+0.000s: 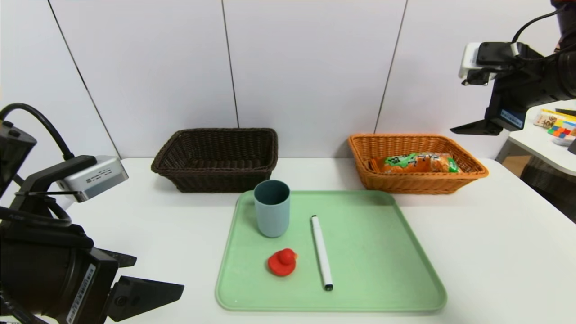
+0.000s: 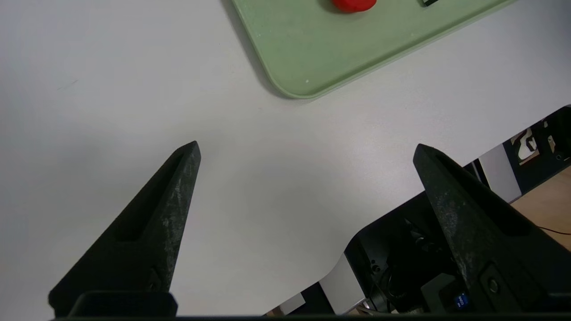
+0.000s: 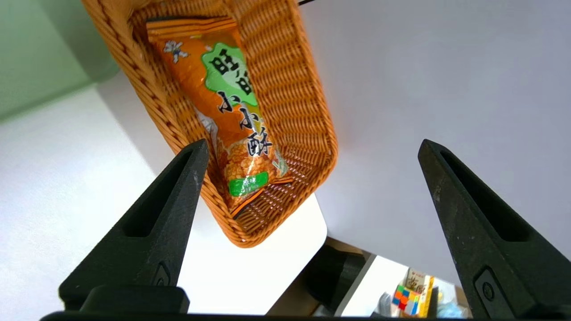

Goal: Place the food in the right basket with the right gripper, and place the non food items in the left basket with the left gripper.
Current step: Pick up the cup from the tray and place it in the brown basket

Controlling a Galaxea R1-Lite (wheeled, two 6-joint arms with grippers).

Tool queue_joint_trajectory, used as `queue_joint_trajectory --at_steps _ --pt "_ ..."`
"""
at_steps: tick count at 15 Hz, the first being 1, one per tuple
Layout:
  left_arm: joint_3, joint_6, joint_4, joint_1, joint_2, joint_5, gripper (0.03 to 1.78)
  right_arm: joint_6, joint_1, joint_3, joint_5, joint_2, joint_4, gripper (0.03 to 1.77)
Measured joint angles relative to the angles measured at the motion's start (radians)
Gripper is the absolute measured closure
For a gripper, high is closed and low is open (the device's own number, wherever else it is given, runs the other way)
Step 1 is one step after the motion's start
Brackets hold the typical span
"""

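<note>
Snack packet (image 1: 419,163): lies flat inside the orange basket (image 1: 468,177), lengthwise along its floor; the right wrist view shows its printed front (image 3: 232,111), which the head view only hints at.
Right gripper (image 3: 312,154): raised above and beside the orange basket, jaws wide with nothing between them.
Tray items: blue-grey cup (image 1: 272,208) upright, red duck (image 1: 282,262) and white marker (image 1: 321,252) lying apart on the green tray (image 1: 382,252).
Dark basket (image 1: 216,158): behind the tray's left corner, nothing visible inside.
Left gripper (image 2: 308,149): well above bare table (image 2: 111,80) near its front edge, jaws wide; the tray's corner (image 2: 290,67) sits just beyond.
Open room: white table spreads on both sides of the tray.
</note>
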Motion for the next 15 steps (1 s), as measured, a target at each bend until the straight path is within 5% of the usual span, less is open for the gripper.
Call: queue_joint_trajectory --at_steps 3,8,12,15 --pt "0.011 0.001 0.0 0.001 -0.024 0.001 0.12 0.117 0.0 0.002 -0.001 -0.045 -0.002 0.15" --pt "0.025 0.001 -0.001 0.001 -0.053 0.003 0.12 0.491 0.014 -0.02 -0.013 -0.072 -0.034 0.12" --pt "0.03 0.001 -0.004 0.001 -0.061 0.002 0.12 0.883 0.033 -0.01 -0.115 -0.071 -0.064 0.11" --pt "0.031 0.001 -0.014 0.001 -0.064 0.0 0.12 1.096 0.074 0.15 -0.168 -0.121 -0.132 0.11"
